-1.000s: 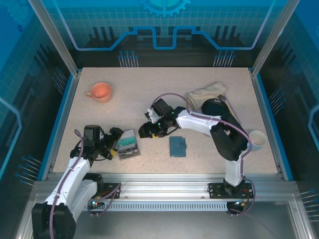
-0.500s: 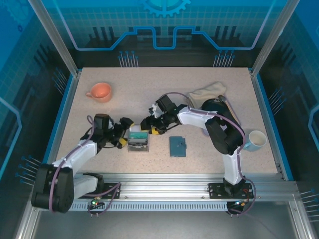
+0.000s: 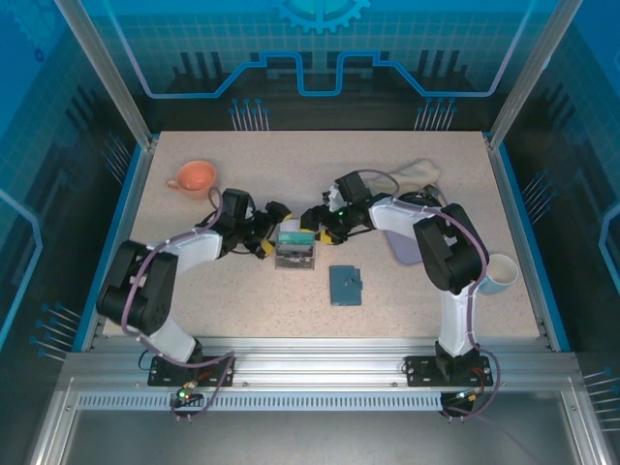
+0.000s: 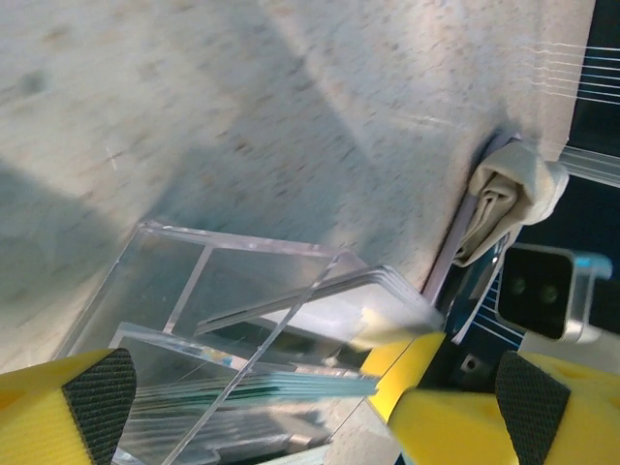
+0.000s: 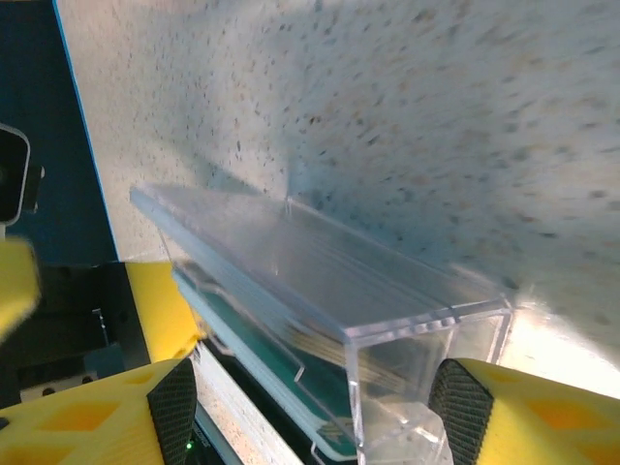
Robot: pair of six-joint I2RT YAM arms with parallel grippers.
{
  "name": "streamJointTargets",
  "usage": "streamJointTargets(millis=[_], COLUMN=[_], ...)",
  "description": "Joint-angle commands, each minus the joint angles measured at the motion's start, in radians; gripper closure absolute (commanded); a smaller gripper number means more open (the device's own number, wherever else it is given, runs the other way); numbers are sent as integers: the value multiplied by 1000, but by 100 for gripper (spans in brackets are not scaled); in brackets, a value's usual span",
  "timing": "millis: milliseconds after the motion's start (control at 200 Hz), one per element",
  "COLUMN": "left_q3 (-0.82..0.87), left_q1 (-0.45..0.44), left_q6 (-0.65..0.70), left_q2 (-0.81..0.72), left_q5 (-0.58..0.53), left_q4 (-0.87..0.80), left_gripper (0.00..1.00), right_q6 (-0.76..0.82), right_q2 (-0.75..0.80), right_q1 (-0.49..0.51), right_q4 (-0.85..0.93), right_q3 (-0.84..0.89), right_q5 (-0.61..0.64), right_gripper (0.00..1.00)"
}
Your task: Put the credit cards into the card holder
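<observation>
- an orange cup point(image 3: 194, 177) stands on the speckled table point(image 3: 242, 300) in the upper left of the overhead view, well apart from everything else.
- the left gripper point(image 3: 271, 232) sits left of centre with its jaws spread wide and nothing held; in its wrist view the yellow fingers point(image 4: 58, 407) frame the near end of a clear box point(image 4: 242, 291).
- the clear box point(image 3: 295, 254) rests on the table at the centre, between the two grippers.
- the credit cards point(image 3: 294, 238) lie stacked inside the box, teal edges showing; the right wrist view shows them through the clear wall point(image 5: 281, 378).
- the right gripper point(image 3: 315, 228) reaches in from the right, just beside the box's upper right; its jaws stand wide with the box point(image 5: 320, 281) between them, and i cannot tell whether they press on it.
- the card holder point(image 3: 345, 285) lies flat and folded shut, lower right of the box, apart from it and from both grippers.
- a beige cloth point(image 3: 407, 178) is bunched in the upper right, with a lilac mat point(image 3: 405, 250) just below it.
- a white mug point(image 3: 500, 274) stands at the right edge.
</observation>
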State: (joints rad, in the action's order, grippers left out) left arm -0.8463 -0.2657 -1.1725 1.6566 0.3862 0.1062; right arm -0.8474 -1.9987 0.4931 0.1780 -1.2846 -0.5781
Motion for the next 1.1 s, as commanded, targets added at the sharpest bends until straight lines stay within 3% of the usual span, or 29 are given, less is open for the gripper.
streamJointTargets(millis=[0, 285, 460, 735, 900, 1095], left_q3=[-144, -415, -491, -507, -358, -159], left_q1=[-46, -121, -137, -122, -97, -90], left_q6=[12, 25, 74, 248, 248, 234], left_q2=[104, 356, 378, 207, 42, -140], left_q5=[91, 166, 152, -56, -217, -318], left_q4=[107, 65, -11, -318, -373, -362], left_gripper=[1, 1, 1, 1, 1, 1], right_q6=[-9, -12, 51, 299, 479, 628], right_q2=[58, 168, 248, 379, 329, 194], right_q1=[0, -82, -108, -99, -9, 118], right_q4=[-30, -60, 26, 381, 474, 569], right_q3=[48, 217, 259, 146, -1, -174], right_q5=[-59, -33, 18, 379, 467, 580], right_gripper=[30, 29, 27, 28, 41, 54])
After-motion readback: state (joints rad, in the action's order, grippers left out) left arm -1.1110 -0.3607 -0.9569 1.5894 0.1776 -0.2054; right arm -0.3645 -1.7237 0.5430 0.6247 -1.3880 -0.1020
